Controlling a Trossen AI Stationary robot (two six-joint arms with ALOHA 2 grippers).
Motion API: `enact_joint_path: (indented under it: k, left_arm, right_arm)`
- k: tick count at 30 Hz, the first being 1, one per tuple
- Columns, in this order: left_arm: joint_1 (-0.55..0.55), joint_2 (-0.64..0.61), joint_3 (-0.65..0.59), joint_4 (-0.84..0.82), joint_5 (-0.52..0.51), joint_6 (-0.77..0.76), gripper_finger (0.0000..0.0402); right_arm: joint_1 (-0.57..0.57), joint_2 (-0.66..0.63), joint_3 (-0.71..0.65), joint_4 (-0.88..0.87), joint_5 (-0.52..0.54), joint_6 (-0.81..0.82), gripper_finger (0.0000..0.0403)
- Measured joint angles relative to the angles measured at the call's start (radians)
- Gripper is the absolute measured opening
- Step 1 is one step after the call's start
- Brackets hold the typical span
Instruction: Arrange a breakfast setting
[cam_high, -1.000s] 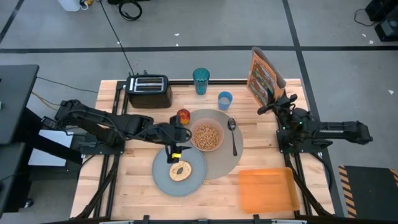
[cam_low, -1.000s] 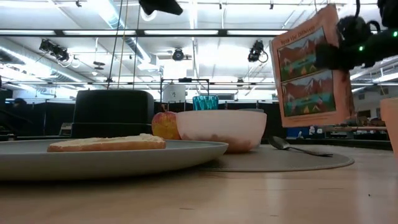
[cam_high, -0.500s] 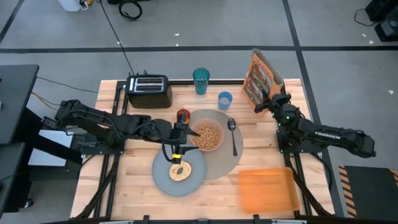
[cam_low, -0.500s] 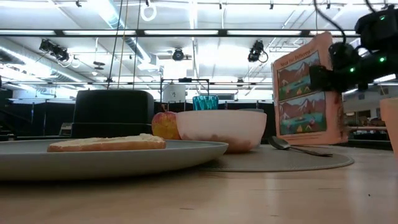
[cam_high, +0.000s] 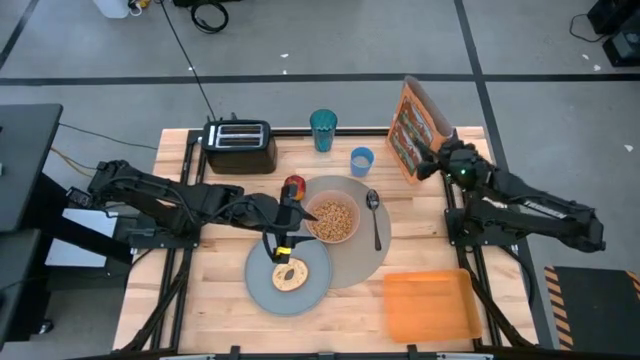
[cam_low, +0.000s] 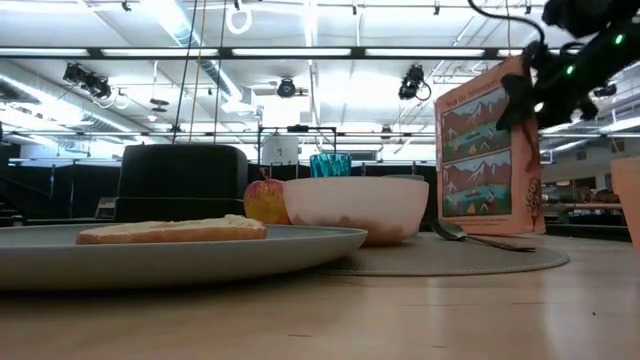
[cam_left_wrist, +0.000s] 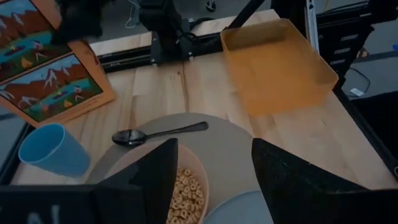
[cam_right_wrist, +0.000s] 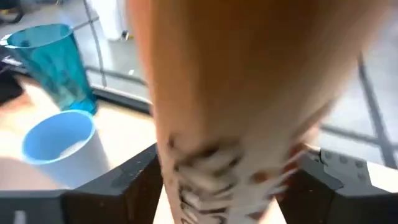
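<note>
The orange cereal box (cam_high: 409, 127) stands upright on its bottom edge at the table's far right, also seen in the low view (cam_low: 485, 150). My right gripper (cam_high: 433, 160) is open, with the box's upper near edge (cam_right_wrist: 230, 93) between its fingers. My left gripper (cam_high: 288, 240) hovers open over the grey-blue plate (cam_high: 262, 285), nothing between its fingers. The toast ring (cam_high: 290, 275) lies on that plate. On the tan mat (cam_high: 360, 262) sit the pink bowl (cam_high: 332, 218) of cereal and the spoon (cam_high: 375, 215). The apple (cam_high: 294, 186) and the light-blue cup (cam_high: 361, 160) stand farther back. My right gripper has one finger (cam_right_wrist: 140, 180) on each side of the cereal box's upper near edge, coming level from the table's right. Whether the fingers touch the box, I cannot tell. The box rests on the table.
A black toaster (cam_high: 240, 145) and a teal glass (cam_high: 323, 130) stand along the far edge. A flat orange tray (cam_high: 428, 305) lies at the near right corner. Bare wood shows at the near left.
My right gripper has gone down with the cereal box, which hung clear of the table and now stands on it. My left gripper has hardly moved.
</note>
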Motion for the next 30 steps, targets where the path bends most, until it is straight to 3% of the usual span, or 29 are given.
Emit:
enact_joint_path:
  k: [7,18,25,30]
  left_arm:
    - [0.000,0.000,0.000,-0.001,0.000,-0.039,0.0213]
    - [0.070,0.000,0.000,-0.067,0.000,-0.066,0.0213]
    - [0.092,0.000,0.000,-0.082,0.000,-0.066,0.0213]
    - [0.062,0.000,0.000,-0.084,-0.001,-0.066,0.0210]
  right_arm:
    - [0.000,-0.001,0.208,-0.286,-0.106,0.048,0.0277]
    - [0.000,-0.002,0.412,-0.309,-0.152,-0.084,0.0272]
    - [0.000,-0.002,0.510,-0.192,-0.196,-0.151,0.0272]
    - [0.017,-0.009,0.456,0.046,-0.467,-0.194,0.0270]
